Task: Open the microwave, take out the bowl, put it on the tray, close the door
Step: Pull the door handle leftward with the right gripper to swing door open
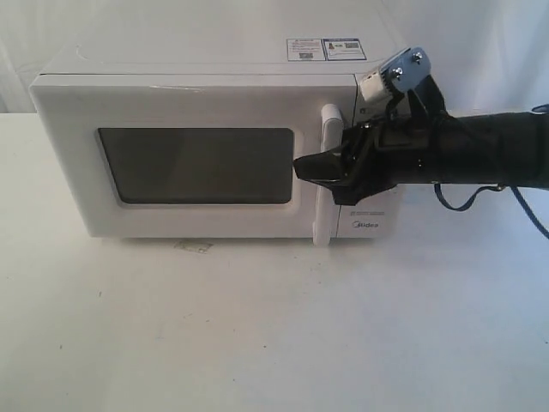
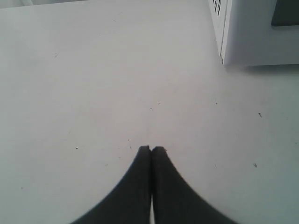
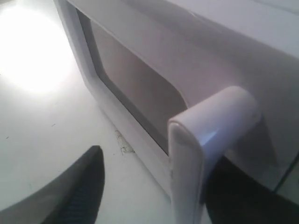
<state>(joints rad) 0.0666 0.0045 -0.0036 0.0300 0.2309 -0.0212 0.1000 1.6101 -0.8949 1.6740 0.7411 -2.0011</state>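
The white microwave [image 1: 206, 86] stands at the back of the table with its door [image 1: 77, 172] shut; the window is dark. My right gripper [image 1: 322, 167] is open at the vertical bar handle [image 1: 324, 219]. In the right wrist view the handle [image 3: 196, 154] stands between the two fingers of the right gripper [image 3: 158, 156], one finger on the window side and one behind the bar. Over bare table, my left gripper [image 2: 150, 148] is shut on nothing, near a lower corner of the microwave [image 2: 252, 42]. The bowl is hidden, and no tray shows in any view.
My right arm [image 1: 480, 154] covers the knob panel; the Midea logo [image 1: 366, 225] shows below it. A cable [image 1: 463, 202] hangs under the arm. Stickers [image 1: 326, 49] lie on the oven's top. A scuffed mark [image 1: 193, 246] sits on the white table [image 1: 257, 343].
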